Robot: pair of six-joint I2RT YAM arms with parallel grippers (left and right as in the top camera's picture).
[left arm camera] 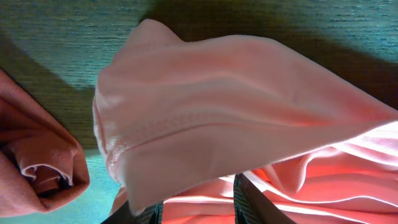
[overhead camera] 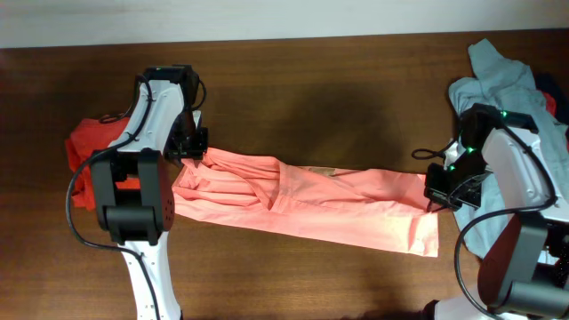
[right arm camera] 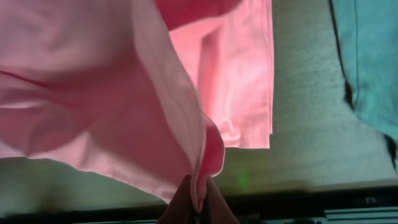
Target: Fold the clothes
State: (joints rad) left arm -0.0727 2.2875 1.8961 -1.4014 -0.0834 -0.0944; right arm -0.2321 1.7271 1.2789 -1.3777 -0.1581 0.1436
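While right hand [right arm camera: 197,200] pinches it, top [overhead camera: 338,210] stretches.

Robot lab: two arms [overhead camera: 142,151] at a dark wooden table [overhead camera: 338,89].

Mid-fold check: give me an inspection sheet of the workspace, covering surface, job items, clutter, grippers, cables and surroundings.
Surface: dark brown wooden table.
Job's things: salmon-pink top lies stretched in a long band between the two grippers, creased near its left end.
Clutter: darker red garment at the table's left edge; pale grey-blue garment at the right edge.
Grippers: left gripper part open at the top's left end; right gripper shut on its right end.
Cables: black cables loop beside each arm.
Surroundings: pale strip beyond the far edge; nothing else seen.
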